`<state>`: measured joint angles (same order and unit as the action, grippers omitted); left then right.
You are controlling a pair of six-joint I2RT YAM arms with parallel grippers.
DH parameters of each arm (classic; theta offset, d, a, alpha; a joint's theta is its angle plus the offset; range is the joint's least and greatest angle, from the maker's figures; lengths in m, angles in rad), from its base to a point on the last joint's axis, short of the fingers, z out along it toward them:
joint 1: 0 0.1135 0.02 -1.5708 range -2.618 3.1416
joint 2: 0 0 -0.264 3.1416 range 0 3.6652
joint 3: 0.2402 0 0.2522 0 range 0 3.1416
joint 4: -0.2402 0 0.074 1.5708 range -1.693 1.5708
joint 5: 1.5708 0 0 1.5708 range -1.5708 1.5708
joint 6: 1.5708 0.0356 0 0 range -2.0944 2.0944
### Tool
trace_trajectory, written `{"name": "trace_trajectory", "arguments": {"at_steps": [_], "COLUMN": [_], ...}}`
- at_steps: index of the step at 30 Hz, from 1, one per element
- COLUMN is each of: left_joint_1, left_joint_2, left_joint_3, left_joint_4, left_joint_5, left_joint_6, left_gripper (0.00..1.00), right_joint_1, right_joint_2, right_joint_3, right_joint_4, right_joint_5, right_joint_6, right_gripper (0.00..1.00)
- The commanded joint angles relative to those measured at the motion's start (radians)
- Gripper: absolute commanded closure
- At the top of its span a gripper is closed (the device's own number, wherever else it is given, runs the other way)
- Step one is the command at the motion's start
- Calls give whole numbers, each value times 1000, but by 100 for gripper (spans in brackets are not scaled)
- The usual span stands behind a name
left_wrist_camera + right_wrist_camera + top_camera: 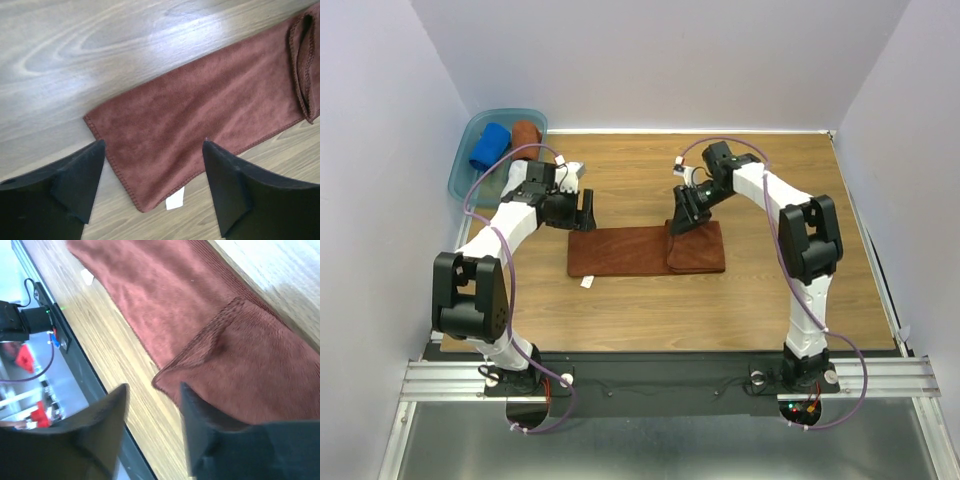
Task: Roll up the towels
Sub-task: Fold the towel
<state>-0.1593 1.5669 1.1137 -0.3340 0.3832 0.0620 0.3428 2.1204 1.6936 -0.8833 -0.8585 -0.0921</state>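
Wood-grain table (650, 300): bounded by pale lavender-white walls (380, 120) on three sides; a black strip and aluminium rail (650, 375) are seen at the near edge, where both arm bases are bolted.

Rust-brown rectangular terry towel (630, 252): laid flat at table centre, long axis left to right. Its right end is folded over on itself into a doubled flap (696, 247). A small white tag (586, 282) is noted at the near left corner.

Translucent blue plastic tub (463, 165): set at the far left corner, well apart from the flat towel. A blue roll (489, 145) and a brown roll (525, 133) are held inside; their material is too small to be made out, and the tub's near side is partly hidden by the left arm.

Left gripper (584, 212): held above the towel's left end, jaws wide, nothing between them.

Right gripper (682, 222): placed at the far edge of the folded flap, jaws partly apart; in the wrist view the flap's corner lies by the fingertips (200, 410), but contact cannot be told.
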Motion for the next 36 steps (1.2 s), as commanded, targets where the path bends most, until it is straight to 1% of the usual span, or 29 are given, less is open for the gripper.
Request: {"name": "trace_trajectory", "arguments": {"at_steps": [1,2,3,4,5,6,7,11,15,19,22,24,25,27,28,29,30,31,32,33,34,36], "left_joint_1": [3,1,-3,-8,-11,-13,-17,-34,-49,-60,-65,-63,-65,-71,-72,-78,-83,-89,-95,-104,-109,-117], "left_joint_2": [8,13,25,33,41,56,61,94,168,248,327,392,416,505,539,574,641,675,705,740,746,722], "left_joint_3": [-26,-29,-34,-35,-35,-38,-44,-52,-31,21,106,201,275,371,421,528,585,698,747,788,840,865], "left_joint_4": [41,38,32,27,23,21,16,15,12,21,21,21,21,10,4,-11,-20,-34,-52,-59,-60,-62], "left_joint_5": [19,14,7,-1,-12,-23,-23,-59,-70,-93,-110,-124,-122,-121,-100,-89,-73,-54,-47,-34,-11,5], "left_joint_6": [-30,-31,-30,-28,-30,-30,-30,-34,-41,-28,-8,-2,10,24,32,38,44,47,50,56,53,50], "left_gripper": [24,29,38,42,44,46,46,48,49,49,49,49,49,48,48,48,46,44,42,36,32,27], "right_joint_1": [-31,-36,-42,-45,-47,-50,-53,-53,-51,-51,-50,-50,-51,-45,-35,-21,-7,36,56,73,96,97], "right_joint_2": [-86,-85,-79,-77,-73,-71,-71,-70,-53,-36,-46,-76,-98,-123,-135,-148,-175,-183,-194,-212,-218,-240], "right_joint_3": [34,31,26,23,20,17,6,-29,-92,-185,-268,-317,-363,-409,-457,-475,-491,-506,-508,-503,-499,-453], "right_joint_4": [-49,-48,-49,-49,-51,-49,-51,-49,-46,-42,-39,-33,-31,-32,-36,-46,-58,-104,-136,-160,-187,-221], "right_joint_5": [131,178,256,292,321,349,408,524,530,472,412,369,337,299,277,229,202,117,64,18,-53,-109], "right_joint_6": [-90,-107,-135,-147,-158,-181,-196,-257,-293,-293,-279,-265,-261,-244,-244,-248,-276,-300,-332,-371,-380,-391], "right_gripper": [65,70,80,81,82,85,87,87,87,87,87,87,87,87,85,83,79,75,71,65,62,57]}}
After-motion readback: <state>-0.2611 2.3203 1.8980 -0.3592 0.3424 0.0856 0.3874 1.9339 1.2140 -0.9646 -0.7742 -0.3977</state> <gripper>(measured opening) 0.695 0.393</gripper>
